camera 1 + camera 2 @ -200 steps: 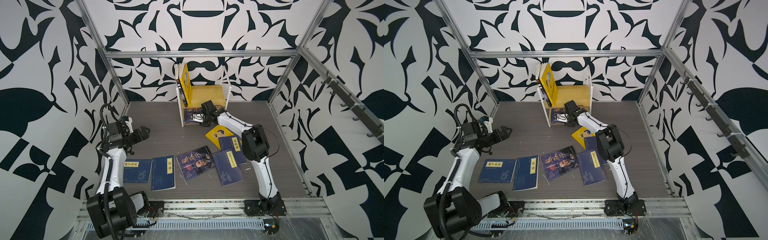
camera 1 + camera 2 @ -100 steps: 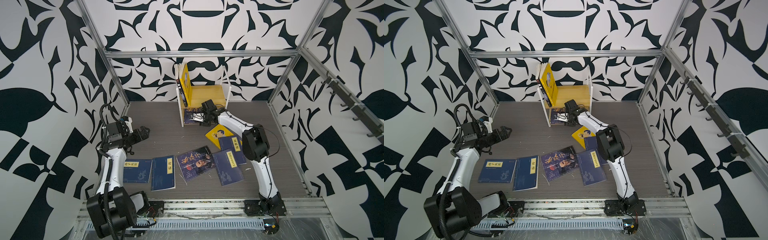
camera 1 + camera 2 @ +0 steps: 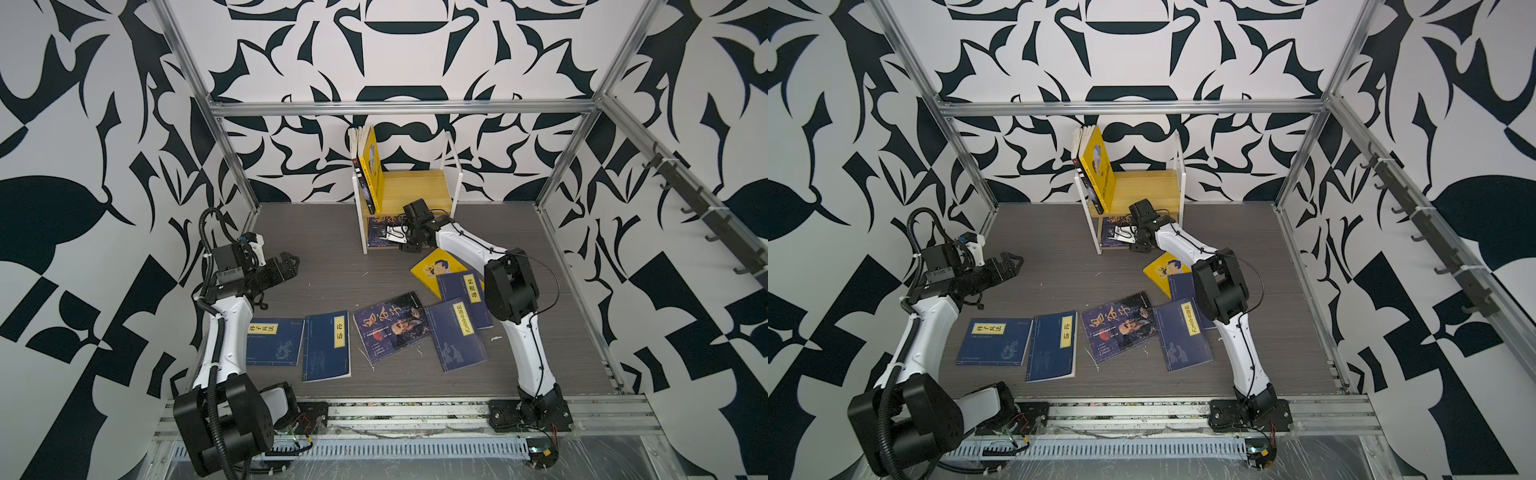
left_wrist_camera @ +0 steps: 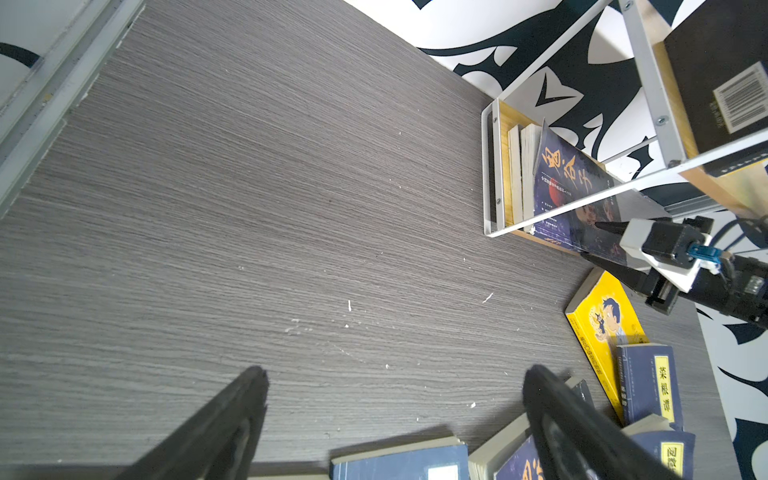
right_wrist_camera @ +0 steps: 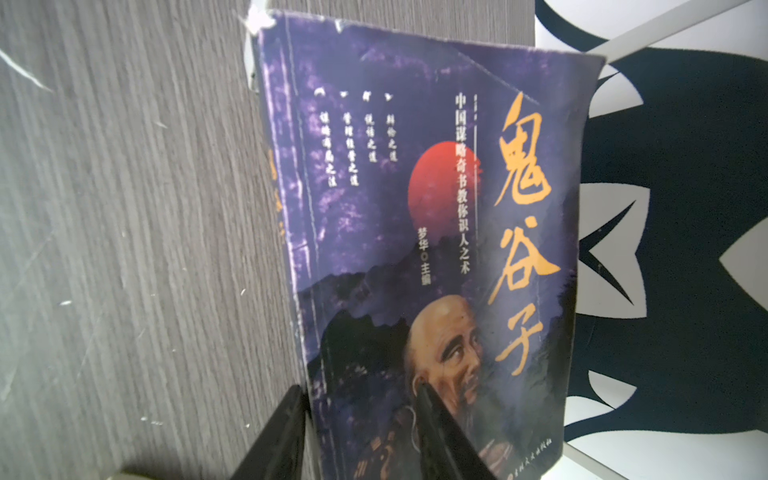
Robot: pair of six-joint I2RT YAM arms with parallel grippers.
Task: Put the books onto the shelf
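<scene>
Six books (image 3: 326, 347) lie flat on the table (image 3: 332, 257) in both top views; the right gripper (image 3: 395, 236) is at the shelf's (image 3: 419, 187) lower tier, and the left gripper (image 3: 291, 264) gapes empty well to the left. In the left wrist view a portrait book (image 4: 569, 195) stands in that tier, long axis left-to-right, its right end at the right fingers (image 4: 607, 227). In the right wrist view a finger (image 5: 282, 436) flanks each face — clamped or released, I cannot tell.

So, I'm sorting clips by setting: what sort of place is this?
Probably a robot lab cell, not a home: an aluminium frame holds black-and-white patterned panels around a grey table, and the left arm and right arm are mounted on a front rail.
</scene>
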